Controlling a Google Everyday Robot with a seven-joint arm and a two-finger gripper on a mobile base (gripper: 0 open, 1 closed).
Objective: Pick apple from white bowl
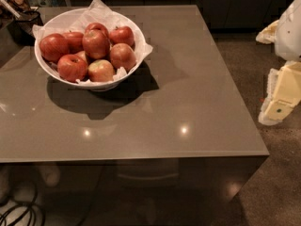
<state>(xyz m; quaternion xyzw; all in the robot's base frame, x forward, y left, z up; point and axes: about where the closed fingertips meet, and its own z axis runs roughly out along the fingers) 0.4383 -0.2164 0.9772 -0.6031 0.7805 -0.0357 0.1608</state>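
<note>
The white bowl (pixel 139 37), lined with crumpled white paper, stands on the far left part of a grey-brown glossy table (pixel 188 102). It holds several apples. A large, glossy, deep red apple (pixel 96 43) sits on top near the middle of the pile, with other red apples around it and a yellow-green one blushed with red (pixel 101 70) at the front. My gripper (pixel 281 94), cream and white, hangs at the far right edge of the view, beyond the table's right edge, well away from the bowl and holding nothing.
Dark items (pixel 22 18) stand at the table's far left corner beside the bowl. Dark cabinets run along the back. Cables (pixel 19 213) lie on the floor at the lower left, under the table's front edge.
</note>
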